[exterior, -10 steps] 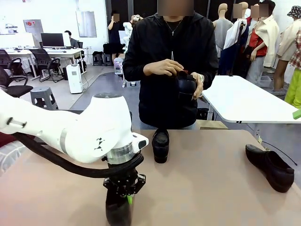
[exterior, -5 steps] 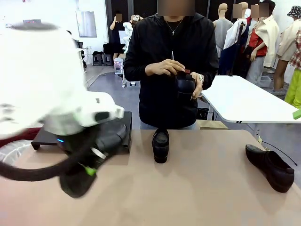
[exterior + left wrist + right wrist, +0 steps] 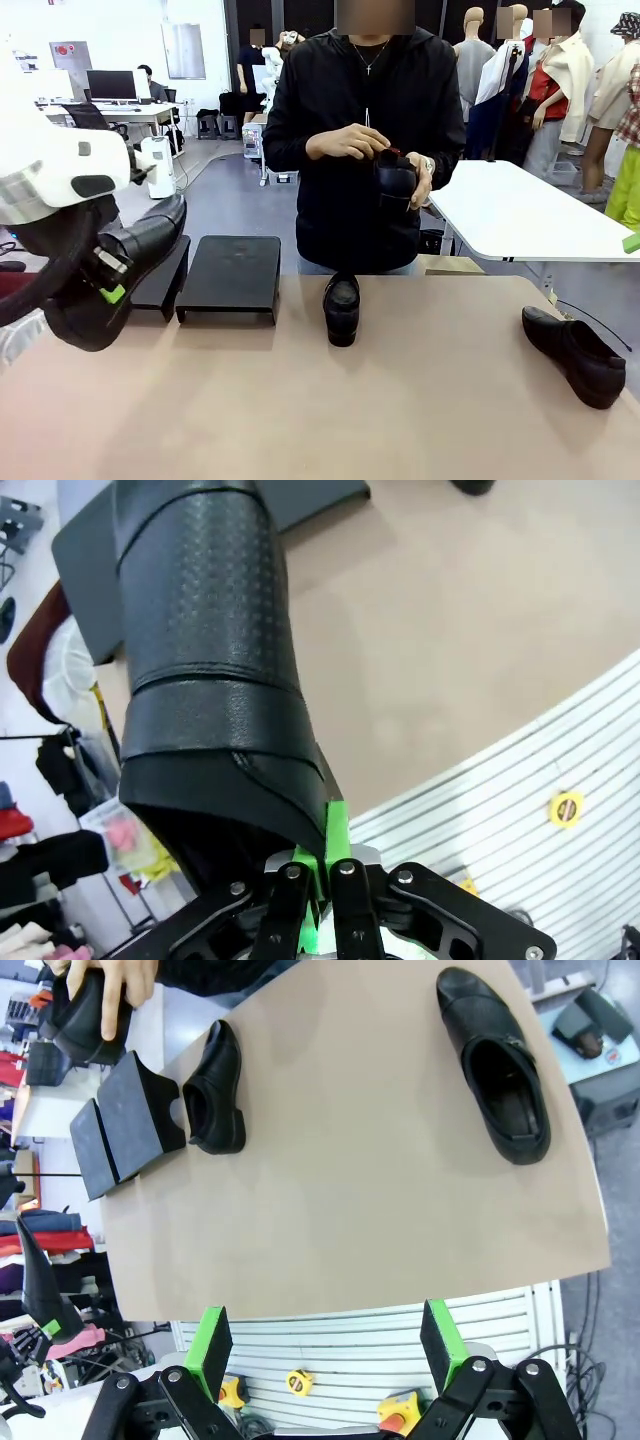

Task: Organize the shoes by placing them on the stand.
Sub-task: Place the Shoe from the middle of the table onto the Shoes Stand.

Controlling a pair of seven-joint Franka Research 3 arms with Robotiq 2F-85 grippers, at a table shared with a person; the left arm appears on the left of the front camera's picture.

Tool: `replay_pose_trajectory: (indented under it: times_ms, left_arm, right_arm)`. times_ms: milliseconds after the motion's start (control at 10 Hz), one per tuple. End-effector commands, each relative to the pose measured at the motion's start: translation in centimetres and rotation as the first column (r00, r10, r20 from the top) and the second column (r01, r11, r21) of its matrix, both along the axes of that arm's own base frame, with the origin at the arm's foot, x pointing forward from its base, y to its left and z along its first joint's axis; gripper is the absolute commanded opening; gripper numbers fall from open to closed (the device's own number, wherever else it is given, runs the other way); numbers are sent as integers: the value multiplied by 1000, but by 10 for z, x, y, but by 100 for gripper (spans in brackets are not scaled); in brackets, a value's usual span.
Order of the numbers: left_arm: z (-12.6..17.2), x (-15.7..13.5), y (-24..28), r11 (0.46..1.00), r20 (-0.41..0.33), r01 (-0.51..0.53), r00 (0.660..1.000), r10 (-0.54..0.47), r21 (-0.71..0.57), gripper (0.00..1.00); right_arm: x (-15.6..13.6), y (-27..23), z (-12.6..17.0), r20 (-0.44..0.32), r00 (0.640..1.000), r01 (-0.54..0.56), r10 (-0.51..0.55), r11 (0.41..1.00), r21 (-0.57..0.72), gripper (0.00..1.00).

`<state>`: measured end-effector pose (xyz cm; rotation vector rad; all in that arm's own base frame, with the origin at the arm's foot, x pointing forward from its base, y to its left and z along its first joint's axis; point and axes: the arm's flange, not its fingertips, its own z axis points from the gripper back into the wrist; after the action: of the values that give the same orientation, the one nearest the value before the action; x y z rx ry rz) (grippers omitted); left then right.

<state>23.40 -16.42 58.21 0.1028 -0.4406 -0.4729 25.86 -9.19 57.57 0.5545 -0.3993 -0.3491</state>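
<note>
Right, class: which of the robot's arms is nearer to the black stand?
Left. The left arm's fingers, shut on a shoe, hang right by the stand, at its left end. The right arm's fingers are open beyond the table, off its near edge, far from it.

held shoe (image 3: 210, 680) cropped by the wrist view's top edge; left stand block (image 3: 165, 285) partly hidden behind it.

1. Bright, even indoor light is filling the front view; the surface (image 3: 430, 410) is carrying only faint, soft shadows.
2. Pale highlights are glinting on the right shoe (image 3: 575, 352).
3. The left arm (image 3: 50, 160), close to the lens, is washing out white and looking slightly soft.
4. Wide-angle distortion is bending the surface edge in both wrist views.
5. The held shoe (image 3: 205, 650) is showing crisp grain up close.
</note>
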Motion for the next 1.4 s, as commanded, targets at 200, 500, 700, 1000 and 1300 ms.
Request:
replay_pose_trajectory:
  times_ms: [200, 500, 700, 1000, 1300]
  left_arm:
    - [2, -16, -14, 999, -5, 34, 999, -34, 15, 0]
    - [14, 88, -30, 995, -96, -96, 991, 92, -31, 0]
    - [-1, 182, -51, 985, -71, -174, 982, 174, -3, 0]
    - [-50, 269, -54, 941, -68, -336, 939, 338, 44, 0]
    - [-101, 309, -58, 916, 32, -401, 915, 402, -19, 0]
  right_arm:
    - [0, -1, 1, 12, 1000, -17, 17, 1000, 12, 100]
    - [0, -1, 1, 12, 1000, -17, 17, 1000, 12, 100]
    - [0, -1, 1, 12, 1000, -17, 17, 1000, 12, 100]
    - [0, -1, 1, 12, 1000, -17, 17, 1000, 12, 100]
    - [0, -1, 1, 12, 1000, -17, 17, 1000, 12, 100]
